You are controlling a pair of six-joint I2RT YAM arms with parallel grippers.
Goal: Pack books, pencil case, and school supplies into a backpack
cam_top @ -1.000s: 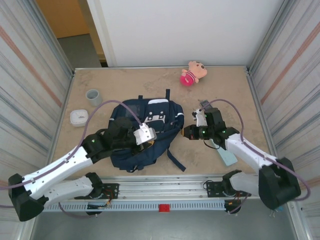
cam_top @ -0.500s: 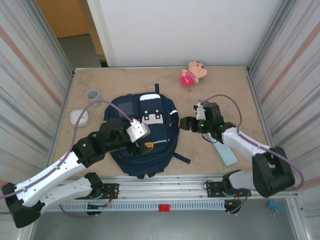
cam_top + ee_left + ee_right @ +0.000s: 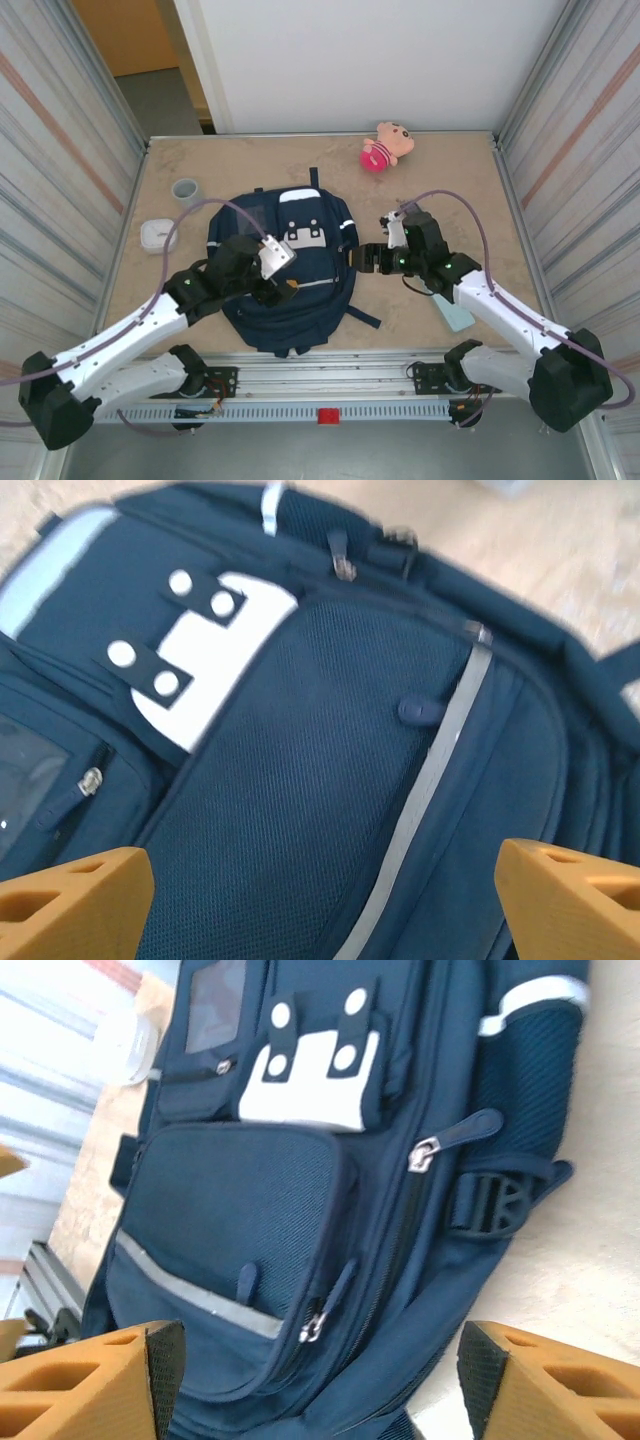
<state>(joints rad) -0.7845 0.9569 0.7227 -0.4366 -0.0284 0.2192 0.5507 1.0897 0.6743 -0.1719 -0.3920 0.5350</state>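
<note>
Top external: the backpack (image 3: pixel 320 270) lies flat on the surface (image 3: pixel 250 165), left tool (image 3: pixel 283 291) over its front, right tool (image 3: pixel 360 257) at its right edge. The pencil case (image 3: pixel 457 315) lies right of it beneath the right arm (image 3: pixel 500 305), long axis roughly near-to-far, so that arm is nearer. Left wrist: fingers (image 3: pixel 70 900) spread wide, empty. Right wrist: fingers (image 3: pixel 90 1380) spread, empty; zips (image 3: pixel 425 1150) look closed.

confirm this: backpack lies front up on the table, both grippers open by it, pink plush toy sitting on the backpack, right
One thing is wrong. The top external view shows the pink plush toy on the table near the far edge, apart from the backpack. The rest holds: backpack front up, left gripper and right gripper open by it.
</note>
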